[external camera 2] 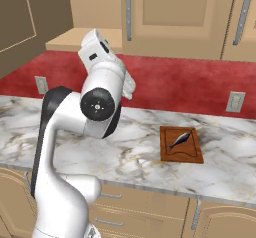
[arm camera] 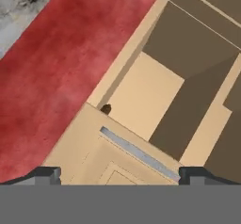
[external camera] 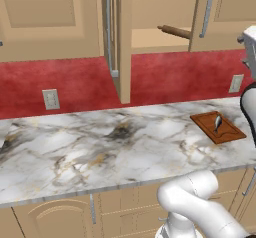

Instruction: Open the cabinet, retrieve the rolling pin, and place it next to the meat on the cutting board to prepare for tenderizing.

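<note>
While the white and grey marbled counter (external camera: 100, 147) runs across the middle of the left base view, a deep red wall band (external camera: 75, 82) sits behind it with two white wall outlets (external camera: 50, 99), one at left and one at right. Above, the tan wood wall cabinet (external camera: 155, 12) has its left door (external camera: 117, 37) swung out edge-on at top centre, and the right door, with a long silver bar handle (external camera: 207, 9), is shut. One slim brown wooden rolling pin (external camera: 175, 31) lies on the cabinet shelf, upper right of centre, one end poking past the right door. One flat reddish-brown rectangular cutting board (external camera: 218, 127) lies at the counter's right, with one small greyish-white and dark lump of meat (external camera: 217, 121) on it. In the hand view, the two-finger gripper (arm camera: 120, 173) has its fingertips (arm camera: 47, 173) spread wide at the bottom corners, holding nothing, pointed at the door handle (arm camera: 139, 153) and shelf.
</note>
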